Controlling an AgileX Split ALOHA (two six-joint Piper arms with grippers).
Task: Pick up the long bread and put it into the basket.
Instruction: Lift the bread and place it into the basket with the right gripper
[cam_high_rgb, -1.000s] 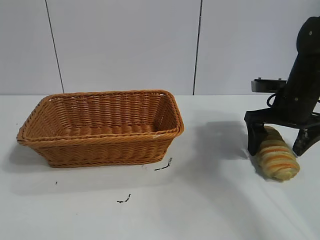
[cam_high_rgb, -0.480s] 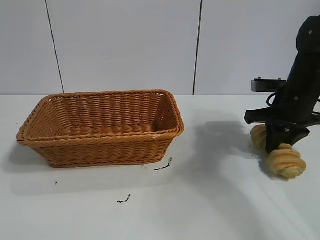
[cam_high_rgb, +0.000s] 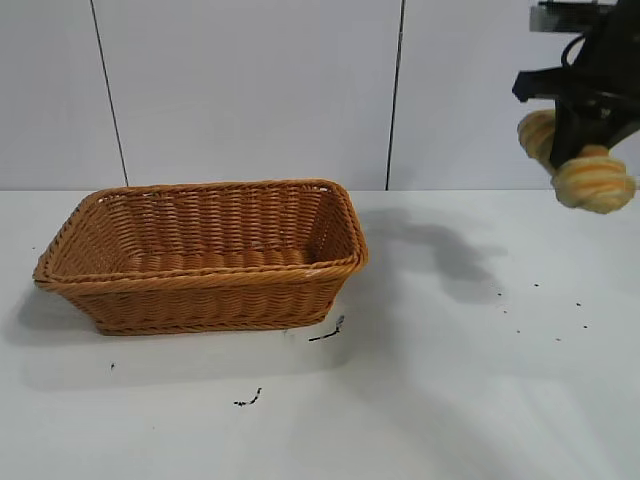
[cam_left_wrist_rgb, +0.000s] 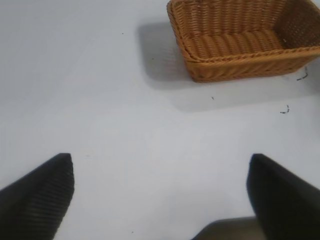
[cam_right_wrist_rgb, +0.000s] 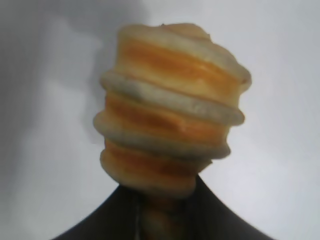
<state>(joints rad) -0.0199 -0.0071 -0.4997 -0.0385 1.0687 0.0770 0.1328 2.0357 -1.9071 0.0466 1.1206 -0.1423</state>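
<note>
My right gripper (cam_high_rgb: 571, 140) is shut on the middle of the long bread (cam_high_rgb: 592, 179), a tan loaf with orange-brown stripes, pinched so both ends bulge. It hangs high above the table at the far right. The right wrist view shows one bulging end of the long bread (cam_right_wrist_rgb: 172, 107) sticking out past the black fingers (cam_right_wrist_rgb: 125, 215). The basket (cam_high_rgb: 205, 292), orange-brown wicker, stands on the table at the left, well away from the loaf. Its inside shows nothing in it. My left gripper (cam_left_wrist_rgb: 160, 192) is open over bare table, with the basket (cam_left_wrist_rgb: 235, 62) farther off.
The white table (cam_high_rgb: 450, 400) carries a few small dark marks in front of the basket (cam_high_rgb: 328, 332) and crumb specks at the right (cam_high_rgb: 545, 320). A pale panelled wall stands behind.
My right gripper closed on the loaf where it lay on the table, squeezing its middle, then lifted it high off the table. The basket stayed put.
</note>
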